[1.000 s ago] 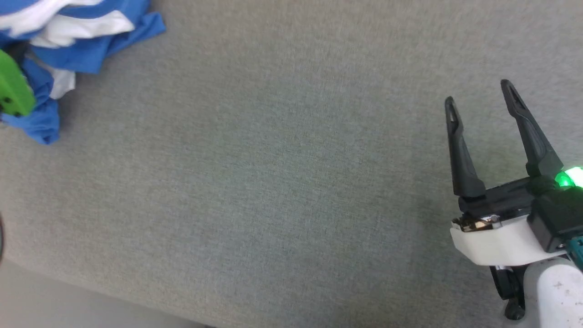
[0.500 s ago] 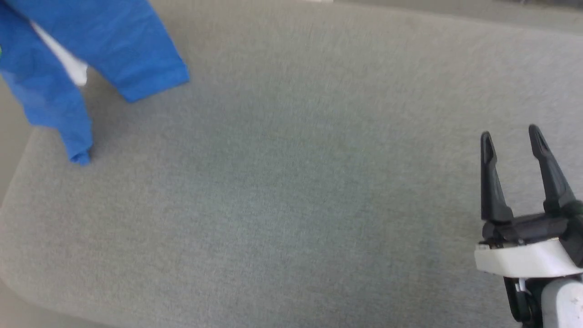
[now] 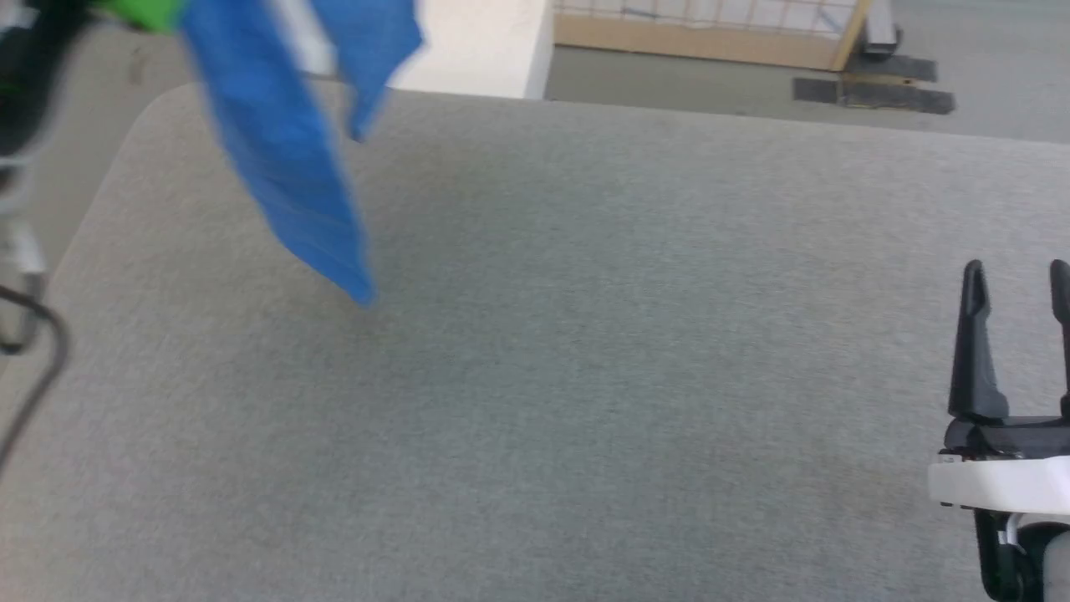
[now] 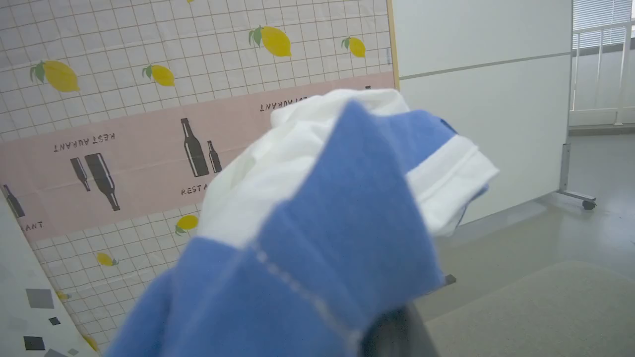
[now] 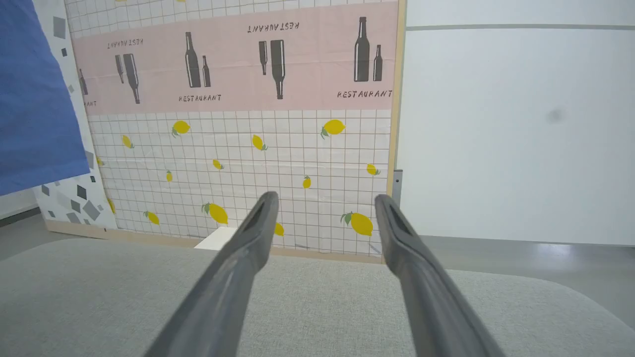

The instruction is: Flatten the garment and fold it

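Upper left of the head view, the garment [image 3: 284,192] hangs over the grey table [image 3: 585,376], pinched by the left gripper [image 4: 394,331] (likely to let it drop open). Lower right, the right gripper [image 3: 1017,280] waits, fingers spread.

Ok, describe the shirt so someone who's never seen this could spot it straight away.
Start at the wide grey padded table. Above its far left corner the garment hangs in loose folds. It's bright royal blue with white, unlike the grey surface around it.
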Controlling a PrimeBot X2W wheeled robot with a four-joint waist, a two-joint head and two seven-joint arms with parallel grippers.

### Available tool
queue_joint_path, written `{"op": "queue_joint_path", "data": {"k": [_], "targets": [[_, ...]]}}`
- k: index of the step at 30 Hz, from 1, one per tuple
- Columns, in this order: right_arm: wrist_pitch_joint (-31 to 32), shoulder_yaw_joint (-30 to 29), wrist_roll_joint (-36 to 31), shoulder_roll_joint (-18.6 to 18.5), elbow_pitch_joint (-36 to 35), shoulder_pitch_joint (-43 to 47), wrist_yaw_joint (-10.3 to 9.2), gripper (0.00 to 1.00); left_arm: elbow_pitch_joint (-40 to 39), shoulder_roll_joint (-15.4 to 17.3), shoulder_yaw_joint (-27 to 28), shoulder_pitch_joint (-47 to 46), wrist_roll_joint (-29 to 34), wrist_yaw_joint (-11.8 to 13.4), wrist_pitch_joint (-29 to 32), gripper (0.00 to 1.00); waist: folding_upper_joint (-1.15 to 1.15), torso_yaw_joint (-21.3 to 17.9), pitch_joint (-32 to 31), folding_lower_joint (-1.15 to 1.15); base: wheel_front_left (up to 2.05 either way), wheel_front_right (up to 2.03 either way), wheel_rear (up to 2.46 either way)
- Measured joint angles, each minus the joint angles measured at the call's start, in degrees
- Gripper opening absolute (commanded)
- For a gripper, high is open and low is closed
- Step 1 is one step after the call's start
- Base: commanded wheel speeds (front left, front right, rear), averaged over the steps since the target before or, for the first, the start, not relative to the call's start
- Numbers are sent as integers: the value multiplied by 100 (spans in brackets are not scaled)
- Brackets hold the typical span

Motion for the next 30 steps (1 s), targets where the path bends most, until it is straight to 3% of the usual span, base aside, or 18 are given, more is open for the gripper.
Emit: {"op": "queue_joint_path", "data": {"k": [7,17,24,30], "targets": [[-54,-472,75,1,-43,31,0,100,-800,-968,-371,25,-188,564,107,0,0,-405,-112,0,0,0,0],[-76,-788,147,0,-134,35,-1,100,-991,-1737,-1202,1251,-327,811,-253,0,0,-855,108,0,0,0,0],[-101,-523,247,1,-138,4,-1,100,118,-1969,-2053,2539,-359,866,-401,0,0,-1063,488,0,0,0,0],[-102,-280,257,2,-107,-128,-1,100,1629,-1983,-2418,2693,-265,815,-279,0,0,-1206,867,0,0,0,0]]}}
